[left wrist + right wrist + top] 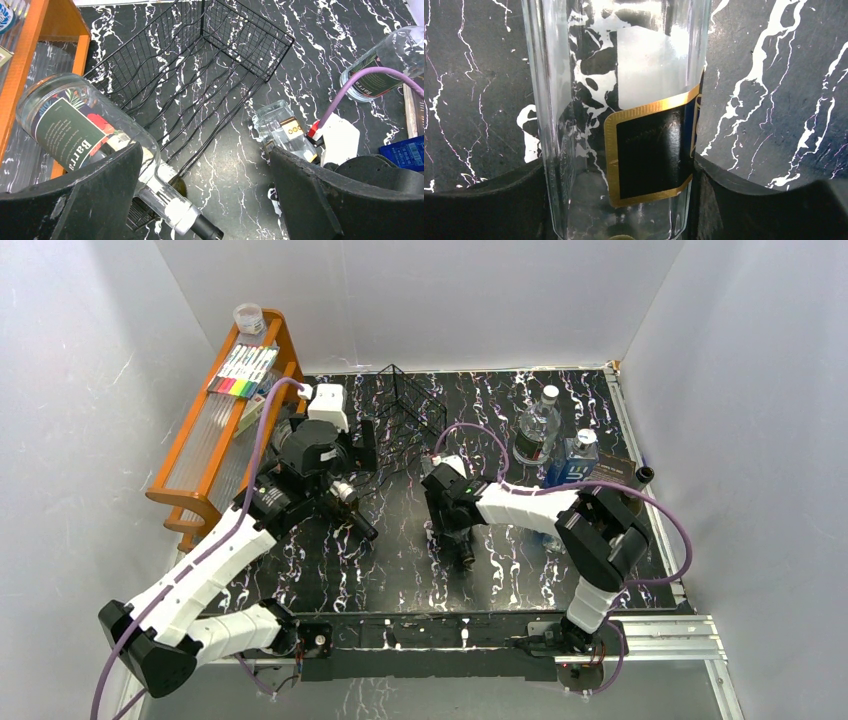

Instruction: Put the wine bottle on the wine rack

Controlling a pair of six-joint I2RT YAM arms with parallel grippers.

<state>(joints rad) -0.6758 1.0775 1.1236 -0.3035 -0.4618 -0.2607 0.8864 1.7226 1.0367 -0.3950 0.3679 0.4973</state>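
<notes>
Our right gripper (618, 161) is clamped on the clear glass wine bottle with a black, gold-edged label (589, 75). The bottle lies on the black white-veined table (774, 75), just right of the low black wire wine rack (250, 40). Our left gripper (205, 152) hangs near the rack, jaws wide apart, empty.

White panels box the scene in: a back wall (420, 300) at 12 o'clock, a left wall (70, 390) at 9 and a right wall (760, 390) at 3, all plain and matte. Below them, the counter (400, 565) is black with white marble veining, glossy enough to catch soft glare. At 10 o'clock an orange wooden shelf unit (200, 445) stands against the left wall, its ribbed clear shelves sloping. At 6 o'clock a silver aluminium rail (660, 635) runs along the near edge. Light is even and diffuse, shadows faint.
</notes>
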